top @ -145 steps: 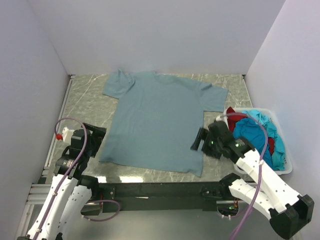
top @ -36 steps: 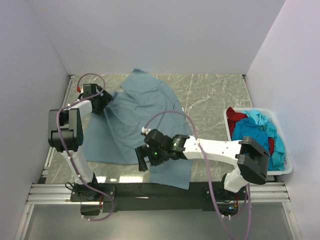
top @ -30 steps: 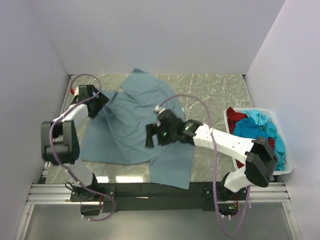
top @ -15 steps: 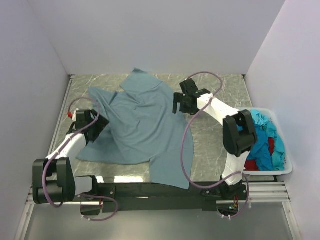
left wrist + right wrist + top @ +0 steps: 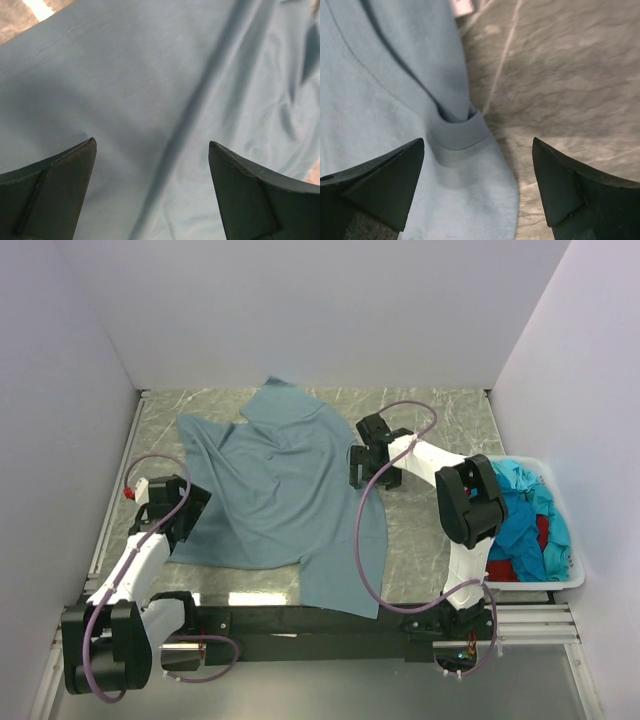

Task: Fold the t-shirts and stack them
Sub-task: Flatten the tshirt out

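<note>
Left wrist view, at the left gripper (image 5: pixel 152 145): fingers wide apart, clamps nothing, hovers just above the creased grey-blue t-shirt (image 5: pixel 165 90). Right wrist view, at the right gripper (image 5: pixel 477 142): likewise spread, sits over a sleeve hem (image 5: pixel 460 137) beside bare counter (image 5: pixel 560 75). Top external alone shows both arms reaching low to the shirt's left and right edges, cloth rumpled toward the far-left corner, turquoise tee (image 5: pixel 520 515) and dark red tee (image 5: pixel 505 565) in the bin (image 5: pixel 572 580) at the right edge.
</note>
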You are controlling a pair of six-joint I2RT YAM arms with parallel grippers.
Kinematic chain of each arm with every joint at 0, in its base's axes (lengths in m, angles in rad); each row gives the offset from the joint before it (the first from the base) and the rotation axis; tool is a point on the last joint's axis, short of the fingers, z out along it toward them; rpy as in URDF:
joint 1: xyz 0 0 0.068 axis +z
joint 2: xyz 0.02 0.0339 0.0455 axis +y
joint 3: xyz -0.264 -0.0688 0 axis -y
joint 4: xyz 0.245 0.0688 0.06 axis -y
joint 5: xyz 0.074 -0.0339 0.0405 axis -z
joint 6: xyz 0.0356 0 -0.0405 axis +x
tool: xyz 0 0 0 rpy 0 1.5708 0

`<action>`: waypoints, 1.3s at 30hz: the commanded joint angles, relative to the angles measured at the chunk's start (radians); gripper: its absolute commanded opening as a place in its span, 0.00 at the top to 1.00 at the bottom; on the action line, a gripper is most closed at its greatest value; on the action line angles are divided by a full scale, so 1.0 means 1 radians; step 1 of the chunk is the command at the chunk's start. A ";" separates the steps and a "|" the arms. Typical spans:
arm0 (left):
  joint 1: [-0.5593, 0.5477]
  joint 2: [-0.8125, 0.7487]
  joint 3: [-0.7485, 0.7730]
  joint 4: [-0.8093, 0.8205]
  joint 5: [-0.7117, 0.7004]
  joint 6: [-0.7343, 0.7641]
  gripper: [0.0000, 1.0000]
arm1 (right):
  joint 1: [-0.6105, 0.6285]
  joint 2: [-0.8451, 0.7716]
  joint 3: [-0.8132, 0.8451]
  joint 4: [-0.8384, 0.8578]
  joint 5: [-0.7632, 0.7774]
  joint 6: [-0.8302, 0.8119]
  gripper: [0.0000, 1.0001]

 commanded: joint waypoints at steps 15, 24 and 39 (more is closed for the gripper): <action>0.003 0.125 -0.043 -0.013 -0.098 -0.052 0.01 | -0.026 0.069 0.070 0.027 0.052 0.017 0.21; 0.009 0.136 -0.066 0.102 -0.002 -0.024 0.01 | -0.070 0.053 0.010 0.018 0.037 0.063 0.58; -0.169 0.430 0.197 0.145 0.064 0.021 0.01 | -0.260 -0.072 -0.118 0.041 -0.006 0.046 0.47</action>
